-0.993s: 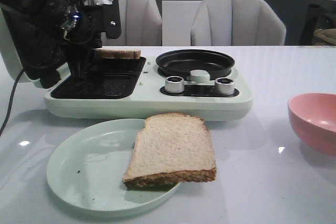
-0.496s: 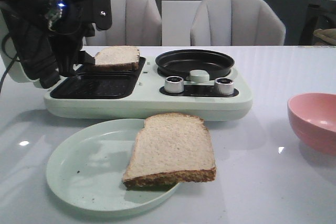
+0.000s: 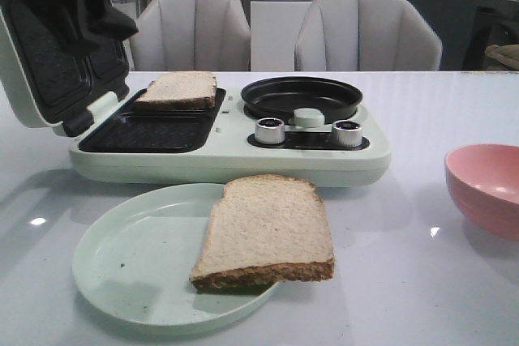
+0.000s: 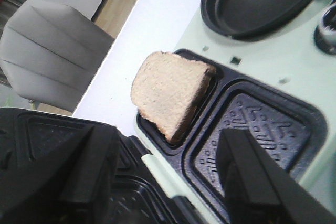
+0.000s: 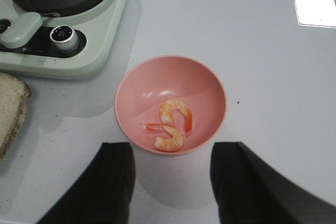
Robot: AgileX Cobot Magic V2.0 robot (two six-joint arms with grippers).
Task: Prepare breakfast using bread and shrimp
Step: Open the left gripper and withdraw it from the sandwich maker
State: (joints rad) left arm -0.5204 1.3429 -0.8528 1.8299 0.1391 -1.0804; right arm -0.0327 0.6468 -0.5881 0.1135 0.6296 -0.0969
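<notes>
Front view: one bread slice point(image 3: 178, 89) in the far well of the sandwich maker point(image 3: 227, 147), tilted, one edge propped on the well's rim. Near well point(image 3: 150, 131) beside it bare, patterned plate showing. Second slice point(image 3: 266, 231) on the pale green plate point(image 3: 130, 261) in front of the appliance, lying flat, its crust corner hanging past the plate's right rim. Lid point(image 3: 45, 62) of the maker tipped up and back at left, two dark moulded plates facing forward. Round black pan point(image 3: 302, 97) on the appliance's right half, two silver knobs point(image 3: 270, 130) just in front of it.

Shrimp point(image 5: 173, 124) in the pink bowl point(image 5: 171, 103), two orange curls touching each other near the bottom. Bowl on the white table point(image 3: 422, 281), well to the right of the plate, near the maker's right end.

Left gripper point(image 4: 168, 174) raised over the maker's lid and near well, jaws spread wide, nothing between them, clear of the bread. Right gripper point(image 5: 170, 182) hanging just beside the bowl's rim, jaws parted, holding nothing.

Two grey chairs point(image 3: 366, 34) behind the table.
</notes>
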